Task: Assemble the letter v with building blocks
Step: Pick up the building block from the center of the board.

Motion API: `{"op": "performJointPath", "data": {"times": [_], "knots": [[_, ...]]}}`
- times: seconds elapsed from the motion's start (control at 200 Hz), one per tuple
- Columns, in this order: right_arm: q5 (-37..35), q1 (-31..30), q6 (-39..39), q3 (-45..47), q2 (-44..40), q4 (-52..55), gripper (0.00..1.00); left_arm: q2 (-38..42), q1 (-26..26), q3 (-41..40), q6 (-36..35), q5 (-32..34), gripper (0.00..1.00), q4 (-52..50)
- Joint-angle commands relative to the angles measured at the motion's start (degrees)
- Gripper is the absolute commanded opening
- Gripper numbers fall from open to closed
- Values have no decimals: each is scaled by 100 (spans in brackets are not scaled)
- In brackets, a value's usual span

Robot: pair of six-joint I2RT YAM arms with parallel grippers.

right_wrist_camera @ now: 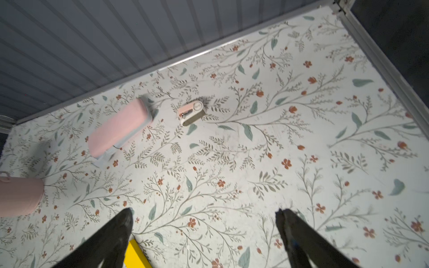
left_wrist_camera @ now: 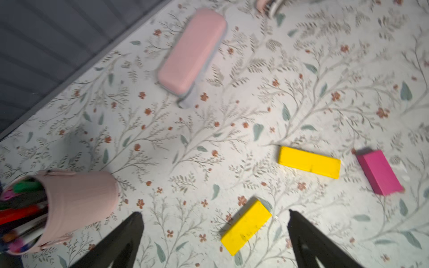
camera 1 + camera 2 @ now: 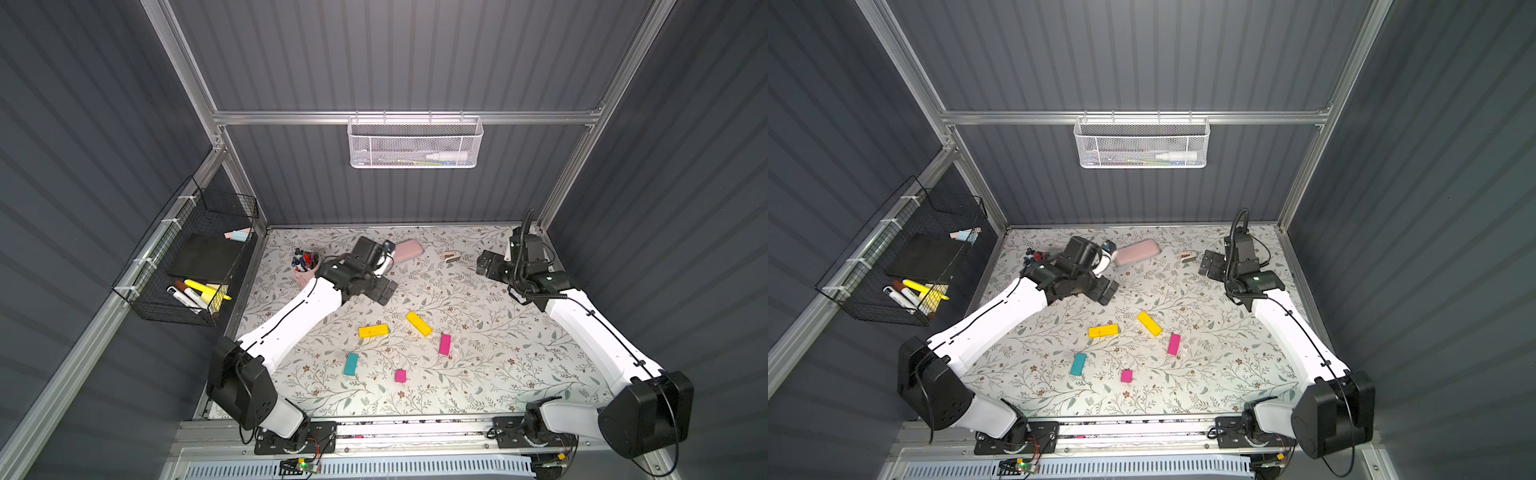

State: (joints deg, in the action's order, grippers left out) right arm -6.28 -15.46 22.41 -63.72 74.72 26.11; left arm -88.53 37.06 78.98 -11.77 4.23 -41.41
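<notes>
Five building blocks lie apart on the floral mat, touching none of each other, and no letter v shows. In both top views they are two long yellow ones (image 3: 373,331) (image 3: 419,323), a long magenta (image 3: 445,344), a teal (image 3: 351,364) and a short magenta (image 3: 400,375). My left gripper (image 3: 384,291) hangs open behind the yellow blocks, holding nothing. In the left wrist view the left gripper (image 2: 214,212) has a yellow block (image 2: 246,226) lying below its spread fingers. My right gripper (image 3: 484,264) is open and empty at the back right. The right wrist view of the right gripper (image 1: 203,210) shows only a yellow corner (image 1: 135,255) of the blocks.
A pink cup of pens (image 3: 305,266) stands at the back left, partly behind my left arm. A pale pink case (image 3: 409,249) and a small pink stapler (image 3: 451,256) lie near the back wall. A black wire basket (image 3: 187,257) with markers hangs on the left wall, a white mesh basket (image 3: 415,143) on the back wall.
</notes>
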Motion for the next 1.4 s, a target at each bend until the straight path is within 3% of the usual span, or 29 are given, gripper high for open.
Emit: {"op": "performJointPath", "data": {"times": [0.0, 0.165, 0.295, 0.7, 0.865, 1.395], "knots": [[104, 96, 326, 30, 175, 656, 99, -334, 374, 272, 56, 51, 99, -1084], [1115, 455, 685, 250, 467, 646, 99, -774, 590, 206, 185, 318, 99, -1256], [1082, 456, 549, 238, 631, 894, 99, -987, 618, 29, 50, 589, 99, -1252], [1025, 422, 659, 730, 445, 1014, 99, -1329, 212, -1044, 17, -189, 99, -446], [1043, 404, 679, 884, 324, 914, 99, -1451, -84, -978, -41, -243, 97, -368], [1024, 378, 643, 897, 342, 1047, 99, -1490, -135, -1080, -115, -187, 94, -240]]}}
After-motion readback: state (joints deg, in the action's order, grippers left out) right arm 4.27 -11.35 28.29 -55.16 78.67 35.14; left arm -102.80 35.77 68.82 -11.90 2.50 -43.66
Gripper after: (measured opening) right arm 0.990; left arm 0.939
